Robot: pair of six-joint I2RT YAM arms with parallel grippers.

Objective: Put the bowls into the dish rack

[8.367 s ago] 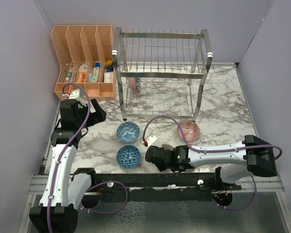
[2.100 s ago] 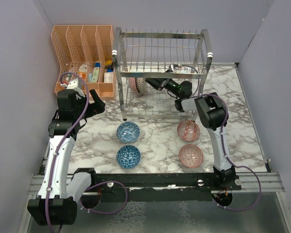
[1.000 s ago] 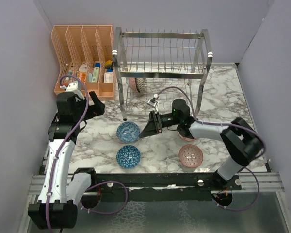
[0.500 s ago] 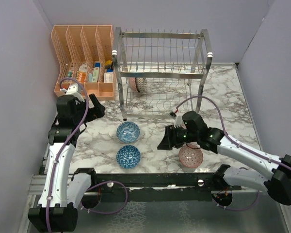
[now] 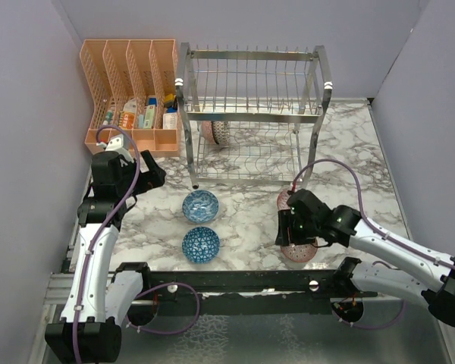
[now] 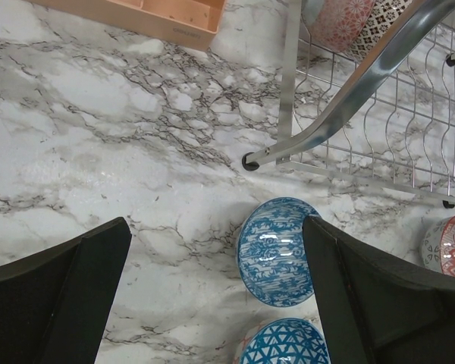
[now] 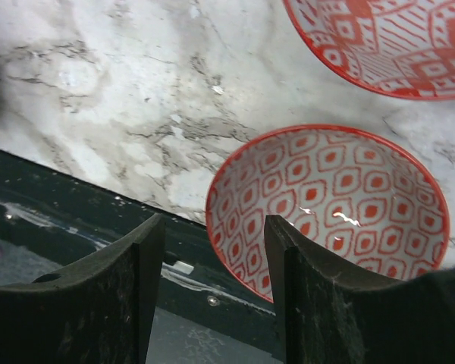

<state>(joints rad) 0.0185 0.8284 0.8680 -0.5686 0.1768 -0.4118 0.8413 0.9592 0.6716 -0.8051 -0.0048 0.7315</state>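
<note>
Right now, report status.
Left gripper open above table left of far blue bowl. Right gripper open at near red bowl rim, not gripping. Far red bowl between it and dish rack.

A bare strip of table (image 5: 246, 220) runs between the far blue bowl (image 5: 201, 205) and near blue bowl (image 5: 201, 244) on one side and the far red bowl (image 7: 379, 38) and near red bowl (image 7: 330, 205) on the other, up to the dish rack (image 5: 250, 117). Its front left leg (image 6: 250, 161) stands just behind the far blue bowl. Two racked bowls (image 6: 341, 19) fill the lower tier's left end; the tines to their right are free. The near red bowl sits just beside the dark rail (image 7: 61, 227) at the table's edge
</note>
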